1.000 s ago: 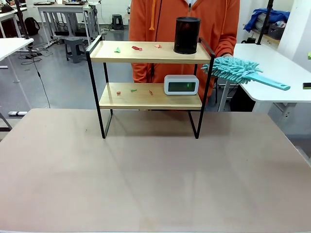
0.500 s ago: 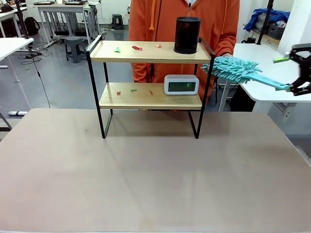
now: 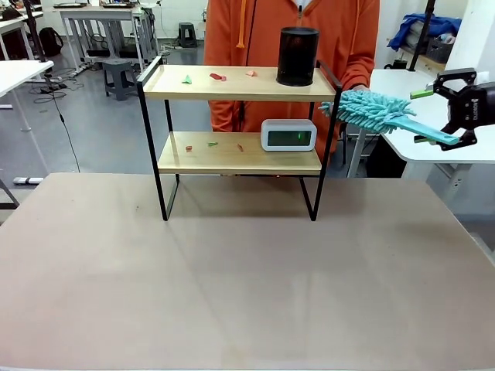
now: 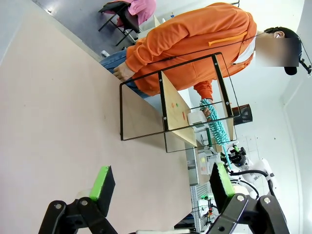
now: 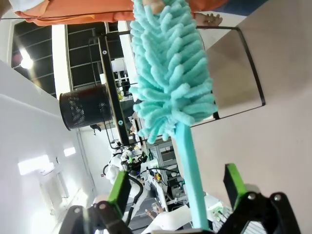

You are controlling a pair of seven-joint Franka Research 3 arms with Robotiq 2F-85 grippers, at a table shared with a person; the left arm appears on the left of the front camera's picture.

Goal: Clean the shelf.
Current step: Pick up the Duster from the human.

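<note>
Table: bears the shelf at its far side.
Right gripper: spread around the duster handle (no pinch), right of the shelf.
Left gripper: spread, empty.

teal duster handle lies between the right gripper's spread fingers, touching neither.

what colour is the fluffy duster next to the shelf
Turquoise, fluffy head and handle alike; the duster shows best in the right wrist view.

Shelf top open at left, black cup blocks right; clock crowds lower right; table in front bare.
</note>
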